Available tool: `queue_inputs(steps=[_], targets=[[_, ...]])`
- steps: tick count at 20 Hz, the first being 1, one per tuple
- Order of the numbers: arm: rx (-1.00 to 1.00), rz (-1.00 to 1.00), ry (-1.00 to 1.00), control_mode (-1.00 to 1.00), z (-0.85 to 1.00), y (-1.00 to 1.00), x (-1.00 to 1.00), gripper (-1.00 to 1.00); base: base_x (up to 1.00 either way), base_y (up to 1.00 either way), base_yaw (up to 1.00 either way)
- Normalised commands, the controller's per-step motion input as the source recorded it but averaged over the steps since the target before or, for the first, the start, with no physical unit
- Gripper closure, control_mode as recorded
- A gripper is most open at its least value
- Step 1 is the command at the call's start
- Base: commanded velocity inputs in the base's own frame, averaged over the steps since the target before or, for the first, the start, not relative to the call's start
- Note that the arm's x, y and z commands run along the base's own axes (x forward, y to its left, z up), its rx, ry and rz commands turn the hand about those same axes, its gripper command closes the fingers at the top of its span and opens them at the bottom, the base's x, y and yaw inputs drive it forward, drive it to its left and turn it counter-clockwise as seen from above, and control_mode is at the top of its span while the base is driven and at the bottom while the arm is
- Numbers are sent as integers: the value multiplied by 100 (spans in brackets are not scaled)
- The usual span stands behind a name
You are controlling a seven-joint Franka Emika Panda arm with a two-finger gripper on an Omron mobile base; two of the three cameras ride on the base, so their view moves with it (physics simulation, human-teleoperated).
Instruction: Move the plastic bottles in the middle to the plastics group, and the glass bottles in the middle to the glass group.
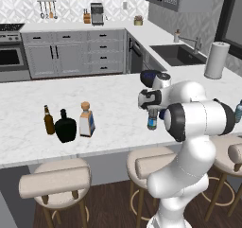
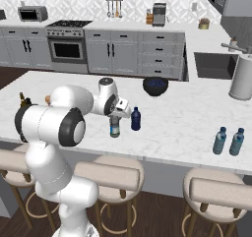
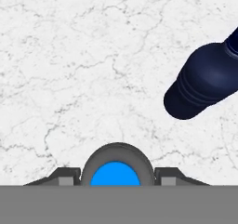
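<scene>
**At the counter's middle: claw around the labelled plastic bottle**

On the marble island counter [image 2: 187,123], upright between the fingers of the gripper [image 2: 114,125]: clear bottle with blue label [image 2: 114,128], seen from above in the hand view as a grey ring around a blue disc [image 3: 116,172], flanked by both fingertips [image 3: 62,177]. Jaws close beside the bottle on each side; whether actually pressing it, hard to tell, contact hidden by the hand in both base views. Upper half of the bottle masked by the hand; lower half visible in the left base view [image 1: 152,122].

Just beside it, apart from the claw: dark blue bottle [image 2: 136,119], cut off at the hand view's right edge [image 3: 204,79].

Far left, close together: brown bottle [image 1: 48,120], black flask [image 1: 65,126], cork-stoppered square bottle [image 1: 86,119], the last just right of the flask. Largely concealed behind the arm in the right base view.

Far right: two pale teal bottles [image 2: 228,141], standing side by side near the counter's front edge. Behind them, paper-towel roll [image 2: 242,77]. Beyond the claw, dark bowl [image 2: 155,85].
</scene>
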Motion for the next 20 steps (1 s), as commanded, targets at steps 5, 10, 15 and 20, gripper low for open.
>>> queue_inputs(steps=[5,10,15,20], targets=[[0,0,-6,-100,37,-48,-45,100,0,0,0],[0,-2,-1,-100,67,-89,-53,100,0,0,0],[1,-10,2,-100,49,-100,-9,100,0,0,0],[3,-19,3,-100,17,-100,0,100,0,0,0]])
